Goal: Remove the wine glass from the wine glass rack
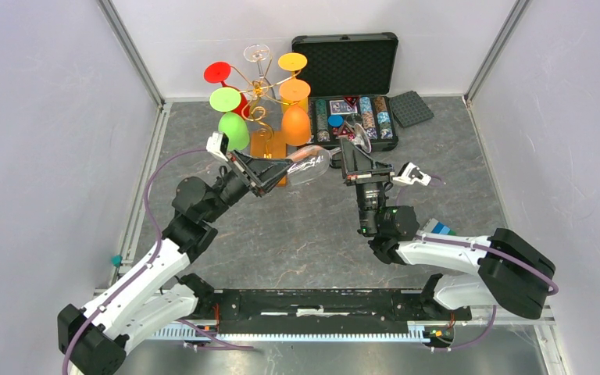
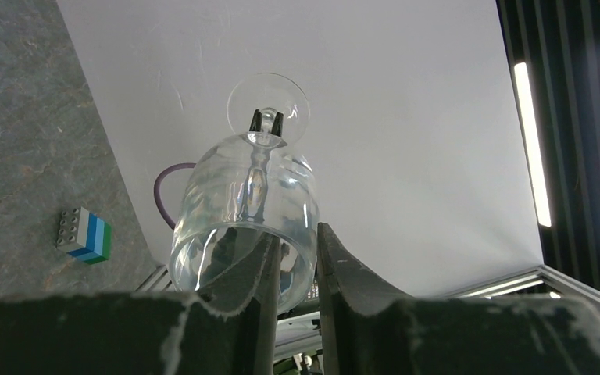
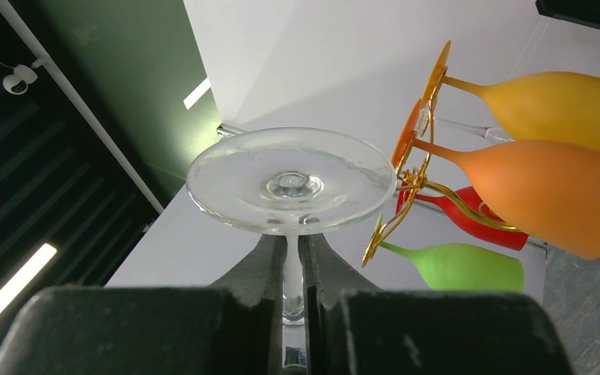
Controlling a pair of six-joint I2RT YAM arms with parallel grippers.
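The clear wine glass point(image 1: 311, 166) hung sideways in the air just in front of the wine glass rack point(image 1: 259, 105), free of its arms. The left gripper point(image 2: 297, 251) was slightly open around the bowl's rim, one finger inside. The right gripper point(image 3: 293, 256) pinched the stem below the foot. Both arms reached forward with their wrists turned inward, facing each other. This looked like a handover, so the left gripper would need to close next.
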